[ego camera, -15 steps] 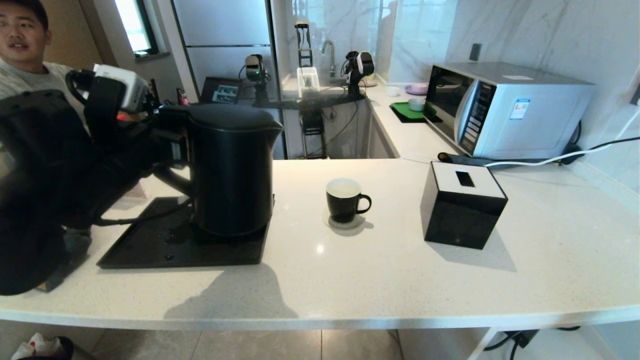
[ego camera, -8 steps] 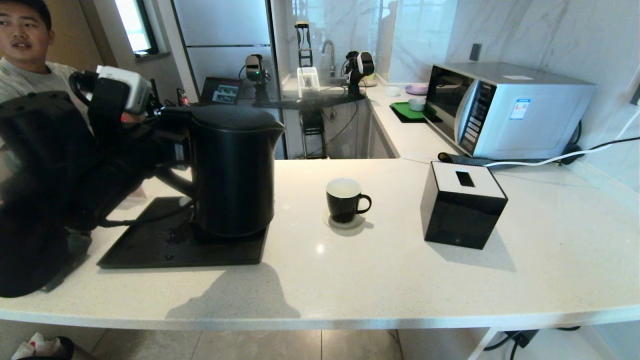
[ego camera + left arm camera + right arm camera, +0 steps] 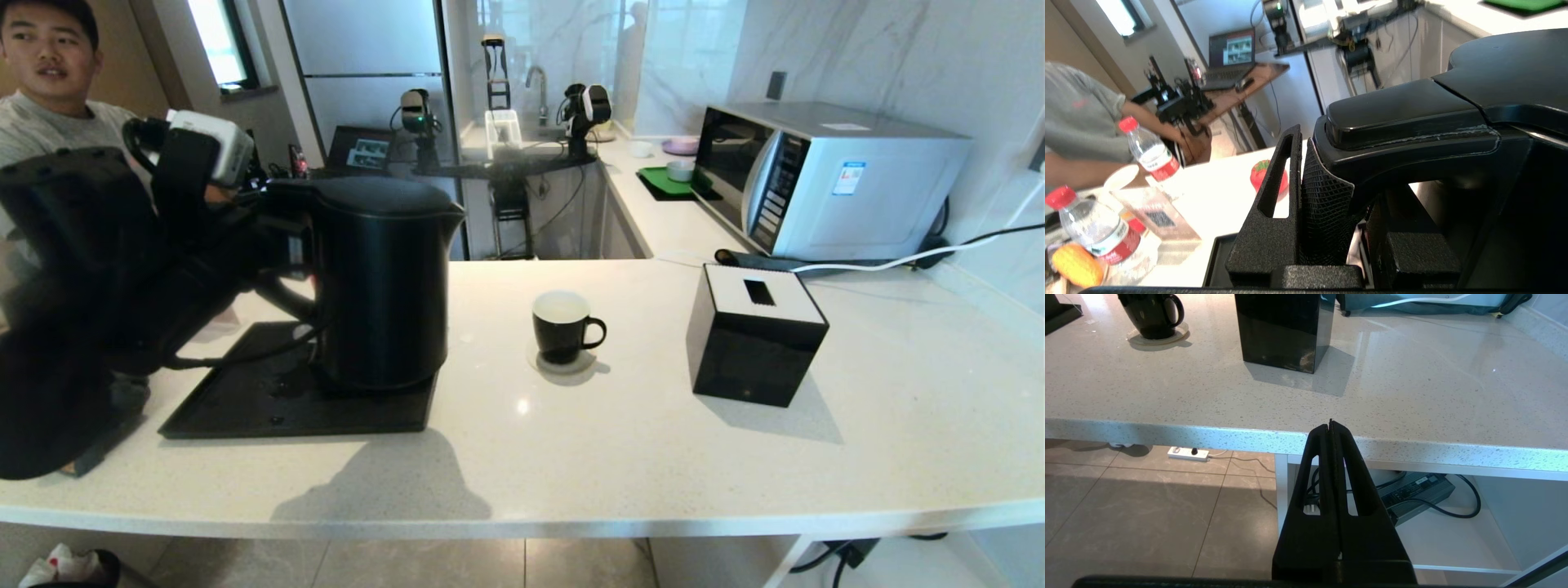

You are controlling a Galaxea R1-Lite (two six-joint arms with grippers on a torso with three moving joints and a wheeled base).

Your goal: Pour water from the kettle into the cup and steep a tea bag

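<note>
Our left end effector point(image 3: 1345, 196) is clamped on the kettle point(image 3: 380, 282) handle; we'd lift it straight off the tray point(image 3: 245, 408), level, toward the cup point(image 3: 562, 327). Right end effector point(image 3: 1332, 428) pinched closed, idle below the counter point(image 3: 1412, 400).

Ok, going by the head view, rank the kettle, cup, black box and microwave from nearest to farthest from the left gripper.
1. kettle: the left gripper has its fingers shut on the handle, over the black tray.
2. cup: to the kettle's right, mid-counter.
3. black box: further right of the cup.
4. microwave: far right, at the back wall.
</note>
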